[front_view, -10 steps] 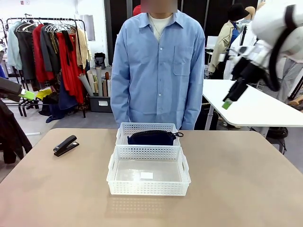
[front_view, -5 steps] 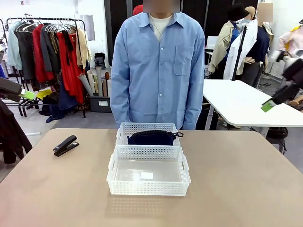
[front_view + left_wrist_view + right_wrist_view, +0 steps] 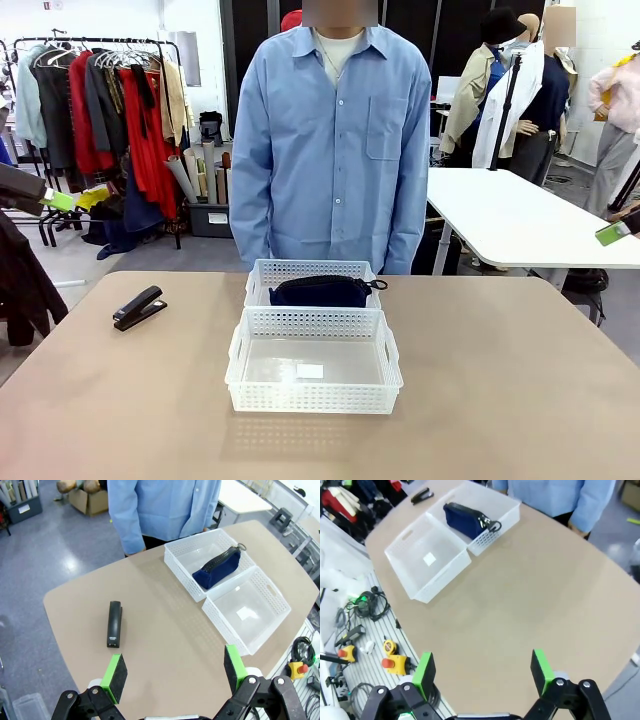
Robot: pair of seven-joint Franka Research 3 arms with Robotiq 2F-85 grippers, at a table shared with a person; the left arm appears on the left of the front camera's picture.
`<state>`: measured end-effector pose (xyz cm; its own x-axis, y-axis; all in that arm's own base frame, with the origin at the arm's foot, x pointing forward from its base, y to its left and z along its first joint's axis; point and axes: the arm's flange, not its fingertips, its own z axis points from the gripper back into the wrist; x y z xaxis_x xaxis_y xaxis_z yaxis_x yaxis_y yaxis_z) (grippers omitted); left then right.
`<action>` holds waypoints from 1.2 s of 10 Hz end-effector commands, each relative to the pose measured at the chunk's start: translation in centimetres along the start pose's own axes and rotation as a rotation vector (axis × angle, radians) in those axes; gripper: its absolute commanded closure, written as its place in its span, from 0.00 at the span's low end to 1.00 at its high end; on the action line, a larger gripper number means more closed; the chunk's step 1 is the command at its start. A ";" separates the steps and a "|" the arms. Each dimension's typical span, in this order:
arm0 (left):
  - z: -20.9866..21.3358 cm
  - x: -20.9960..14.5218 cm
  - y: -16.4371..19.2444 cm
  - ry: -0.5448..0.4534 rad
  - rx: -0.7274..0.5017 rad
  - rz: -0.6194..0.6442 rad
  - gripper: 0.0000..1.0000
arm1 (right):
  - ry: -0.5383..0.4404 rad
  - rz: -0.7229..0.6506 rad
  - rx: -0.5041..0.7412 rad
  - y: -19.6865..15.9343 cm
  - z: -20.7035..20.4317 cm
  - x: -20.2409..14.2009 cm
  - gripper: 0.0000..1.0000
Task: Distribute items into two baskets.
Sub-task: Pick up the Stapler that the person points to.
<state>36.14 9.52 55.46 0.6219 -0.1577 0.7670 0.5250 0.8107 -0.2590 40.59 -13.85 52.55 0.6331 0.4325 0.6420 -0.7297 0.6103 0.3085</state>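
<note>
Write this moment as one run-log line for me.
pouch: in far basket | near basket: no item yet | stapler: loose on table | left gripper: open, empty | right gripper: open, empty

At frame centre, a dark navy soft fabric zip pouch (image 3: 320,291) is being contrasted with two white rectangular plastic baskets (image 3: 312,398) patterned with perforated grids; at left, a black stapler (image 3: 138,308) is being set off by the tan tabletop (image 3: 500,380).

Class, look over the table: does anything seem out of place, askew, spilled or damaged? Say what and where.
Only the black stapler: it lies on the bare table at the robot's left, outside the nearer basket and the farther basket, which holds the navy pouch. Nothing looks spilled or damaged.
</note>
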 end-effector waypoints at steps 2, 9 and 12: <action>-0.1 0.0 0.1 -0.019 -0.016 -0.005 0.00 | -0.065 -0.002 -0.023 1.7 -0.8 -2.1 0.00; -0.1 0.0 0.1 -0.019 -0.016 -0.005 0.00 | -0.064 -0.031 -0.022 1.6 -0.5 -2.4 0.00; -0.1 0.0 0.1 -0.019 -0.016 -0.005 0.00 | -0.064 -0.031 -0.022 1.6 -0.5 -2.4 0.00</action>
<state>36.14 9.52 55.46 0.6219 -0.1577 0.7671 0.5250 0.8107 -0.2590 37.95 -13.50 51.07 0.6381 0.3652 0.6779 -0.7018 0.6381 0.3168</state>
